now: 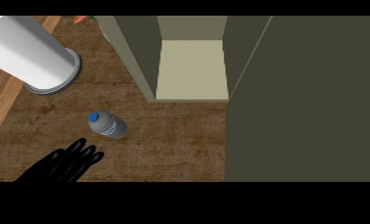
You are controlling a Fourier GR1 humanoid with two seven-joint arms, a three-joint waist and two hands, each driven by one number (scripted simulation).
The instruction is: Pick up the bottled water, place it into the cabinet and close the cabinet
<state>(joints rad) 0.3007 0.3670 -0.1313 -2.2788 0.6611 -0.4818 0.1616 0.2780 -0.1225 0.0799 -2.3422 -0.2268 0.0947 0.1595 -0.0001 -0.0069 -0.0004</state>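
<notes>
You've got the cabinet door (296, 100) swung open, filling the 3 o'clock side top to bottom. Cabinet (192, 66) sits at 12 o'clock, interior shelf pale and bare. Counter (173, 140) is brown wood-grain. Big white cylinder (36, 54) at 10 o'clock, w/ grey rimmed base, standing upright. Left hand (65, 163) at 7 o'clock, fingers straight, slightly apart, holding nothing. Bottled water (107, 124) at approx 8 o'clock from centre, blue cap, standing on counter just beyond the fingertips, not touching. Small orange item (80, 19) at 11 o'clock, can't ID.
</notes>
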